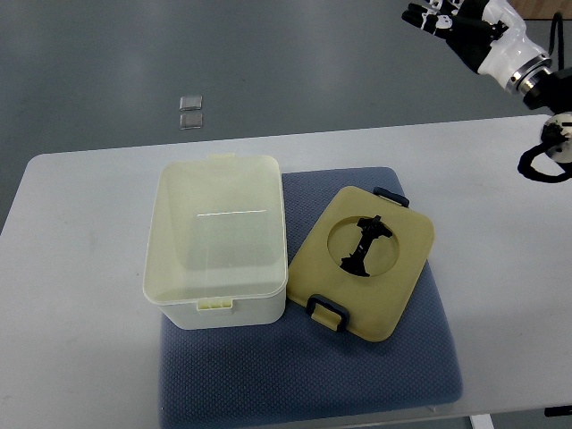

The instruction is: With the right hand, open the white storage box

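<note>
The white storage box (217, 241) stands open on the left part of the blue mat (304, 375), toward the desk's (509, 295) far edge, its lid (366, 261) lying off just beside it on the right. The opening looks done. Beyond the desk's far right corner the right hand (433, 18) hangs empty, fingers loosely spread; retreating well means staying high above the lid

Box (217, 241) sits open on the mat's (313, 375) left part, w/ its left side overhanging onto the table (80, 357). Lid (368, 264) lies off it, just to its right, flat on the mat, tilted. My right hand (435, 18) is up at far right, past the table's back edge, well apart from both. Two small squares (190, 112) lie on the floor behind the table.
</note>
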